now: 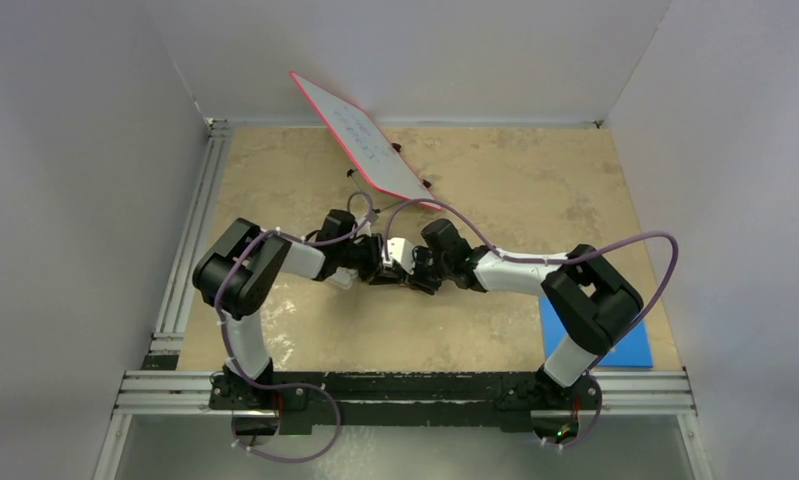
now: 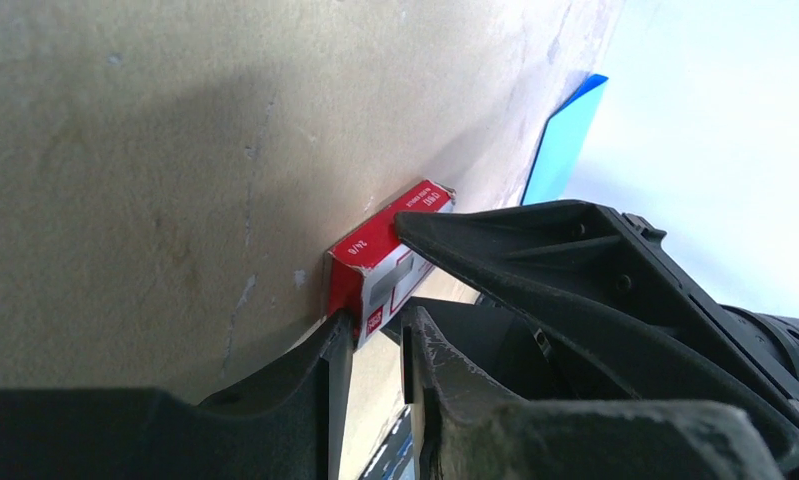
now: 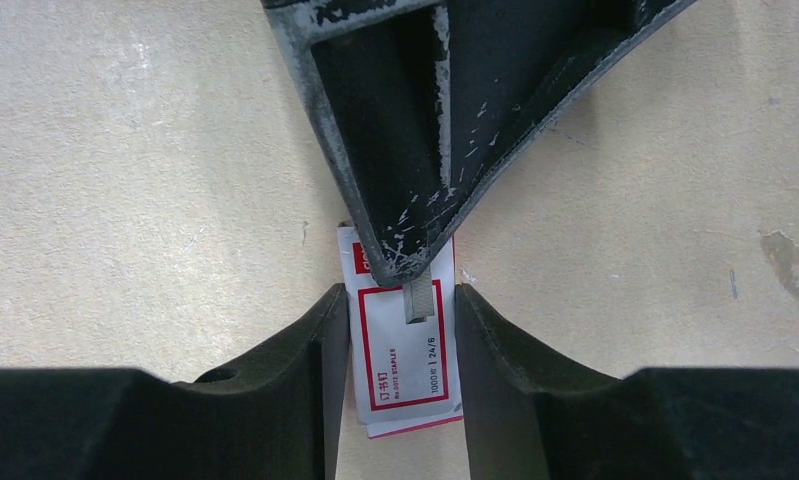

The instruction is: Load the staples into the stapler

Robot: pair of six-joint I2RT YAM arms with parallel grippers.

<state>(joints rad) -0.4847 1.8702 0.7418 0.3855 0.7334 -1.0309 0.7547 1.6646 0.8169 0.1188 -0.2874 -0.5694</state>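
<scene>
The staples, a small red and white labelled box, are in the middle of the table between both arms, and are hidden by the grippers in the top view. My right gripper is shut on the box, with a finger against each long side. My left gripper comes from the opposite side and pinches the box's far end; one of its fingers lies over the label face. From above, the left gripper and the right gripper meet tip to tip. The stapler is hidden in every view.
A red-framed whiteboard leans at the back centre. A blue pad lies at the near right, behind my right arm, and its edge shows in the left wrist view. An aluminium rail runs along the table's left edge.
</scene>
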